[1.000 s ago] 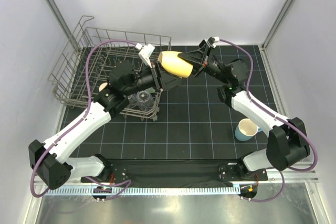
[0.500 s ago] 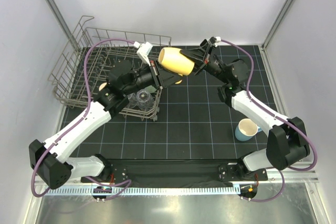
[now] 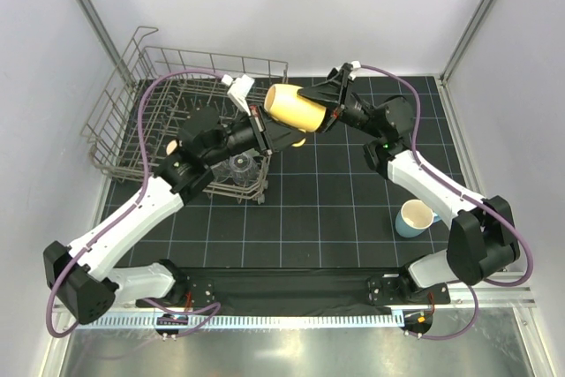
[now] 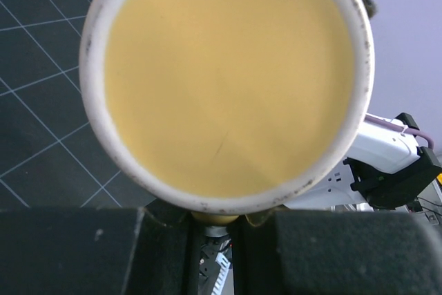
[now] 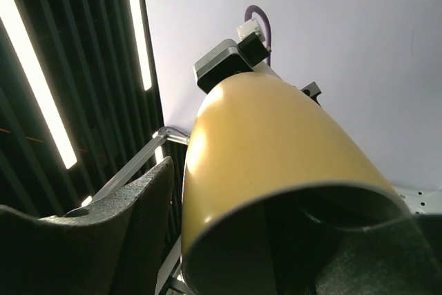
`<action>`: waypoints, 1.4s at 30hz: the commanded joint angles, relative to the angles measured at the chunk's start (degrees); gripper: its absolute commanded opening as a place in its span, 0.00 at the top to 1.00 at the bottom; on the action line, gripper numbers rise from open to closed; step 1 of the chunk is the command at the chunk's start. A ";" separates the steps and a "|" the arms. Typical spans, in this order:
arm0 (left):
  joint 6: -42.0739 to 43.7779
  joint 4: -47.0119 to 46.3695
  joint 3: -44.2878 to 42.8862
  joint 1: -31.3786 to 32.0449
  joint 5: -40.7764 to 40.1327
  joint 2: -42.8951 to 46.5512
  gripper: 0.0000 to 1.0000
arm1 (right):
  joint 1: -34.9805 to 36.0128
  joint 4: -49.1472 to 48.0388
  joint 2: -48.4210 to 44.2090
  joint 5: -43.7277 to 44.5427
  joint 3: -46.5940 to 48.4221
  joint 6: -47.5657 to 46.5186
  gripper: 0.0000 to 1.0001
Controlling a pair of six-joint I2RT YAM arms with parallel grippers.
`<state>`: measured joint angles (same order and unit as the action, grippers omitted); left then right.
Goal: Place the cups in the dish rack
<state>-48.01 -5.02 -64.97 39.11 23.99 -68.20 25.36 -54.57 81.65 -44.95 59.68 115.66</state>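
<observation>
A cream-yellow mug (image 3: pixel 296 108) hangs on its side in mid-air between both arms, right of the dish rack (image 3: pixel 115 105). My left gripper (image 3: pixel 291 137) is shut on its yellow handle (image 4: pixel 221 217); the left wrist view is filled by the mug's base (image 4: pixel 228 81). My right gripper (image 3: pixel 325 108) is at the mug's mouth and stands open. One of its fingers (image 5: pixel 117 240) sits apart from the mug's outer wall (image 5: pixel 269 143), and the other is inside the mug. A clear tumbler (image 3: pixel 240 165) and a tan cup (image 3: pixel 174 145) sit in the rack.
A light-blue mug (image 3: pixel 415 218) stands on the black gridded mat (image 3: pixel 327 209) at the right, near my right arm's forearm. The rack's raised wire rim (image 3: pixel 141 46) stands at the back left, against the enclosure wall.
My left jaws have closed onto the mug's handle, and my right jaws have opened off the mug's wall. The mug has stayed in place.
</observation>
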 commanded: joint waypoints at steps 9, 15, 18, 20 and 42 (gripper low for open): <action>5.02 6.66 -4.28 -4.74 -6.40 8.53 1.00 | -1.37 6.65 -5.70 -5.93 -1.93 2.92 0.37; 9.24 23.80 -11.21 -10.54 -13.25 7.83 1.00 | -5.14 27.71 -10.97 -10.68 -1.77 -16.35 0.34; 13.63 33.03 -15.78 -13.70 -20.19 5.72 1.00 | -7.08 59.44 -13.09 -10.43 4.62 -37.03 0.33; 15.22 37.24 -17.90 -15.03 -23.54 3.53 1.00 | -8.04 70.42 -13.44 -9.11 8.68 -46.44 0.33; 9.87 54.40 -35.13 -18.72 -55.62 -30.22 1.00 | -14.73 105.89 -14.50 -2.51 23.11 -74.17 0.33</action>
<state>-35.68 48.75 -94.41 20.56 -23.79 -98.94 11.66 49.32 68.64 -47.40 81.34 43.44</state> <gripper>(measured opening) 0.156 0.670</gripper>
